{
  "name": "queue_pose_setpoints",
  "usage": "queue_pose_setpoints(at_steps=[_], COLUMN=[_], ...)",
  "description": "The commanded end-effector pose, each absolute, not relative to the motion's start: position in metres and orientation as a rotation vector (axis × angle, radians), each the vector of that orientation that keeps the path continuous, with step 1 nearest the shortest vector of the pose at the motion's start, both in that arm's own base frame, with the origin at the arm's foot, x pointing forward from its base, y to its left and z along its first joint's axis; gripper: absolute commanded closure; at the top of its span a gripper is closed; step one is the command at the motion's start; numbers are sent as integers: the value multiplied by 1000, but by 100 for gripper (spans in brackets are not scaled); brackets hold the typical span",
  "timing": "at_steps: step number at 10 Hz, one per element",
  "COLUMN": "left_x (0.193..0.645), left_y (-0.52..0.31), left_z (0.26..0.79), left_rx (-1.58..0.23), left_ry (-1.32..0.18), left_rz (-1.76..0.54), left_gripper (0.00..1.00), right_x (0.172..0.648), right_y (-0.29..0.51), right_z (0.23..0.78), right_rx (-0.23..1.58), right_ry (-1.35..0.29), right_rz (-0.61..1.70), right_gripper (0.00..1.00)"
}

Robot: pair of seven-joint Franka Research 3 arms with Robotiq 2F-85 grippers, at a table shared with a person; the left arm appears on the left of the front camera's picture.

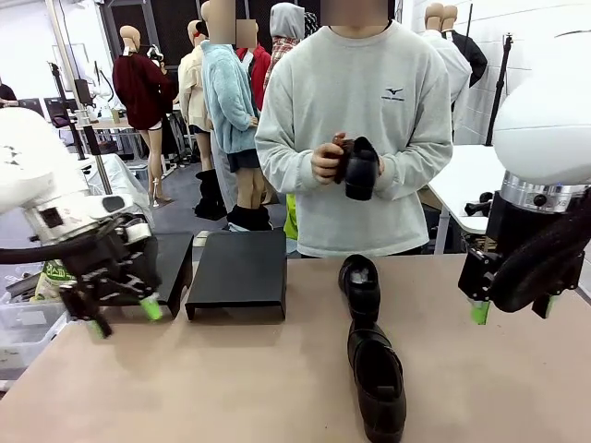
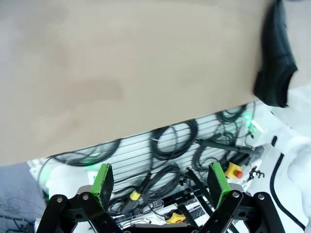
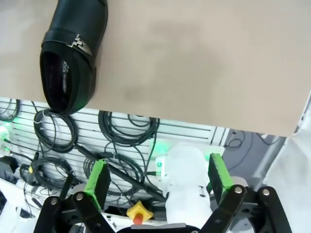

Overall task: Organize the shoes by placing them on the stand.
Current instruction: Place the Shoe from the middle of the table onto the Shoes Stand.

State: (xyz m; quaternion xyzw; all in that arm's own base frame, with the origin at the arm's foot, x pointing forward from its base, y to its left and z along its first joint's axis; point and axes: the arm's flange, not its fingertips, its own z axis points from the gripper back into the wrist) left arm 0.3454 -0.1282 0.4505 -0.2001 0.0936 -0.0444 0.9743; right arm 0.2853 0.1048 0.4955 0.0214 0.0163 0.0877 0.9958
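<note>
Two black glossy shoes lie on the tan table: one (image 1: 360, 284) near the far edge at the middle, another (image 1: 378, 378) nearer the camera, its heel hanging at the table's near edge. The nearer shoe also appears in the right wrist view (image 3: 73, 53) and in the left wrist view (image 2: 275, 58). The person at the far side holds a third shoe (image 1: 358, 167) in both hands at chest height. The black stand (image 1: 238, 273) sits at the far left of the table. My left gripper (image 1: 120, 318) hovers open beside the stand. My right gripper (image 1: 512, 309) hangs open at the right, empty.
A second black block (image 1: 174, 263) lies left of the stand, partly behind my left arm. Below the table's near edge are cables (image 3: 116, 131) and a robot base (image 3: 187, 184). A white table (image 1: 476, 185) stands at the far right. The two shoes on the table lie between the arms.
</note>
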Motion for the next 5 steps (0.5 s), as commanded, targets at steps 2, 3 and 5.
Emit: queue_pose_setpoints(at_steps=[2, 3, 5], left_x=[368, 369, 374], left_y=[-240, -264, -308], left_z=[428, 421, 397], left_rx=[-577, -563, -486], left_ry=[247, 211, 321], left_rz=[-124, -112, -173], left_gripper=[0, 0, 0], right_x=[292, 292, 292], right_y=[112, 112, 112], right_z=[497, 497, 497], right_rx=[44, 44, 44], right_ry=[45, 45, 45], right_rz=[193, 193, 193], right_gripper=[0, 0, 0])
